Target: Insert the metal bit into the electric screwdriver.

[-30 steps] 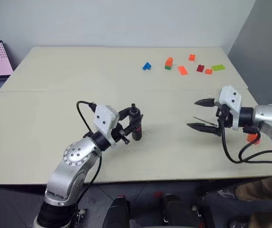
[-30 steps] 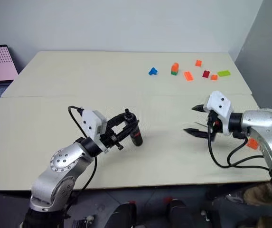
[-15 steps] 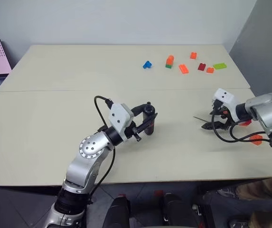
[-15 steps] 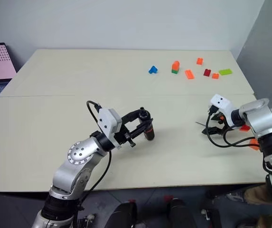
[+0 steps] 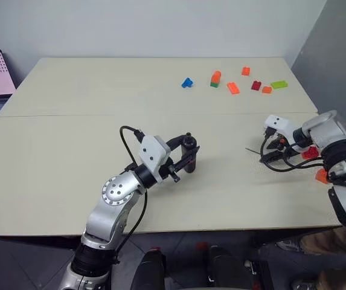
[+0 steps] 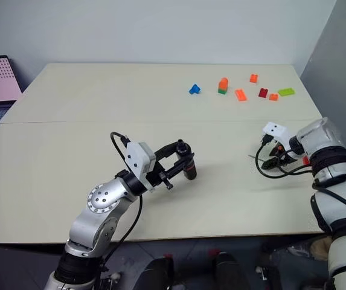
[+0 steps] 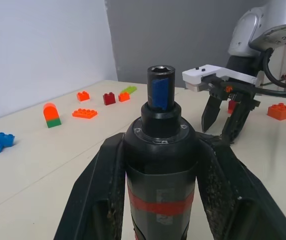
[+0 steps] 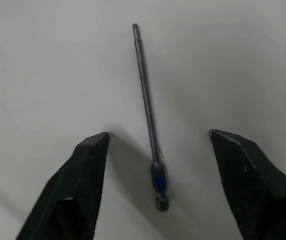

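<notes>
While the electric screwdriver [image 7: 161,165] was held upright, clamped between the fingers of the left gripper [image 5: 182,158] over the middle of the table [image 5: 70,151], the metal bit [image 8: 147,110] lay flat near the table's right edge. The right gripper [image 8: 157,145] was lowered over it, jaws spread wide on either side, not touching.

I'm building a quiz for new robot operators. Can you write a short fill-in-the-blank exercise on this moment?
1. The left gripper is shut on the ____.
2. The metal bit lies flat on the ____.
3. The right gripper has one open finger on each ____ of the bit.
4. The toy bricks lie at the table's ____ edge.

Missing words: electric screwdriver; table; side; far
</notes>
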You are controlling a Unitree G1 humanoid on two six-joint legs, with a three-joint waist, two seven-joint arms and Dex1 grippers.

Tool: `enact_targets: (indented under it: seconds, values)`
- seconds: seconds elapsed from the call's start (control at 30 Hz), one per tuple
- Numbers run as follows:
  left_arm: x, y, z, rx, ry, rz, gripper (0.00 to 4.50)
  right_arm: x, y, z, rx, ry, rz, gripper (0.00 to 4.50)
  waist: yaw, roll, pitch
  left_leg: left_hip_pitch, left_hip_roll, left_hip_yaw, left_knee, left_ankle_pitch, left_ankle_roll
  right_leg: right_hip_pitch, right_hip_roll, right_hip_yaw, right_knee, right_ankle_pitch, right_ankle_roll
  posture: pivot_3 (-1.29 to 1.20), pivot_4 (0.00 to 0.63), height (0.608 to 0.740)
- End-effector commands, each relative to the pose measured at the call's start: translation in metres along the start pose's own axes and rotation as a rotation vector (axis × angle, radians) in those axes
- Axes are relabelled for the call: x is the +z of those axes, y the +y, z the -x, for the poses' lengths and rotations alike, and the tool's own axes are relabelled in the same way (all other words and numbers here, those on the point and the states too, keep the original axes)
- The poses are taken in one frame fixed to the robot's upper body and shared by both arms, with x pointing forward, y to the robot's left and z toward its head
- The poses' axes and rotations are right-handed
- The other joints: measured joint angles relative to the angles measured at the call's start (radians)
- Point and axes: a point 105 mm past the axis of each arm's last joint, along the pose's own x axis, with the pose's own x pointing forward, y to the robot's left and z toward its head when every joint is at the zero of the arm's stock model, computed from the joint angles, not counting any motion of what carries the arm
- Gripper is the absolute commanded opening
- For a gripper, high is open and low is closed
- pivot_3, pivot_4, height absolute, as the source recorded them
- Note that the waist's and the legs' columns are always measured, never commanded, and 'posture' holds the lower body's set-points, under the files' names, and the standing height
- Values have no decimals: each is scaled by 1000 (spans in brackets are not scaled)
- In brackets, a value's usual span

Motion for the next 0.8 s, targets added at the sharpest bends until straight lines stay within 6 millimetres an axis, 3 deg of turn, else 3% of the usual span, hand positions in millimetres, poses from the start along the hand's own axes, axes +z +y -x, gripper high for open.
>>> enact_targets:
  seconds: [0.03,0.33,0.53,0.67,0.8]
  values:
    - [14,0,1,2,-50,-42,1650,-9,0,-5,11,44,-3,2386,0,0,0,0,0,0,0,0,0,0,0,0,0,0,0,0,150,740]
    - [16,0,1,-16,-50,-47,1649,-8,3,-8,40,39,-23,104,0,0,0,3,0,-1,1,0,0,4,0,-1,1,1,-1,0,150,740]
    - [16,1,0,-29,-42,-50,1645,25,3,-2,38,-148,-29,0,-7,0,0,5,0,-1,1,0,0,6,0,-1,1,1,-1,0,150,740]
    - [17,10,-2,14,-38,-45,1644,53,2,14,34,-353,-67,0,-11,1,0,3,0,-1,1,0,0,4,0,-1,2,1,-1,0,150,740]
    - [21,24,-3,90,-43,-22,1643,94,10,46,-26,-684,-9,0,-7,1,0,0,0,-2,1,0,0,1,0,-1,3,1,-1,0,150,740]
